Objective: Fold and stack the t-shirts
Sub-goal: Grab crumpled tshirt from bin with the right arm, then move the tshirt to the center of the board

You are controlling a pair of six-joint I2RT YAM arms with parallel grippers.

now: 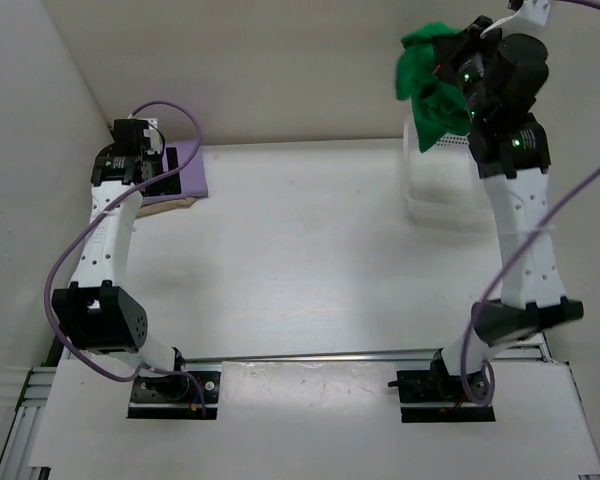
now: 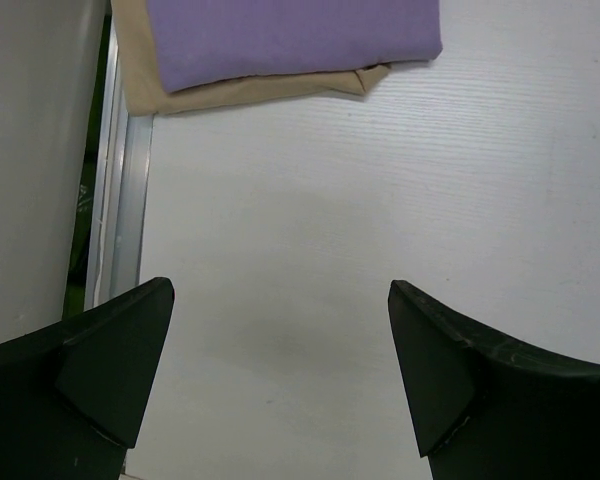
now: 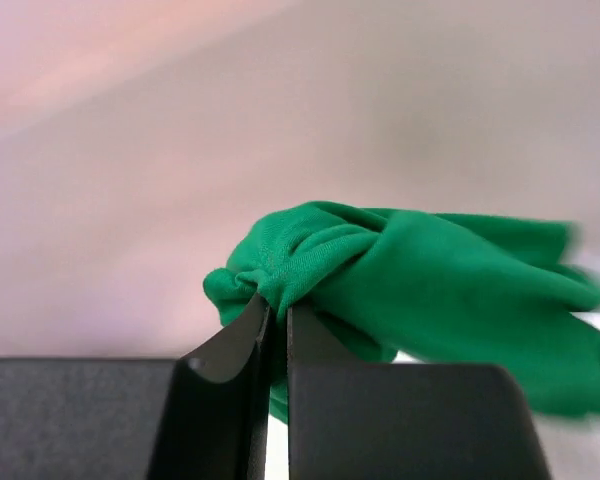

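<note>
Top external: high, behind arm bases, faces down and forward; whole desk in frame, bases at bottom edge.
Left wrist: close, faces down onto desk past left end effector; purple t-shirt over tan t-shirt at frame top. Same stack in top view, far left.
Right wrist: very close, looks along right end effector at green t-shirt, blurred wall behind. Top view shares that shirt, upper right.

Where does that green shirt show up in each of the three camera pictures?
Top external: green shirt at upper right, bunched, hanging from the right end effector.
Left wrist: not in it; only purple shirt on tan shirt.
Right wrist: green shirt centre to right.
Shared landmark: the right end effector, shut on it.
</note>
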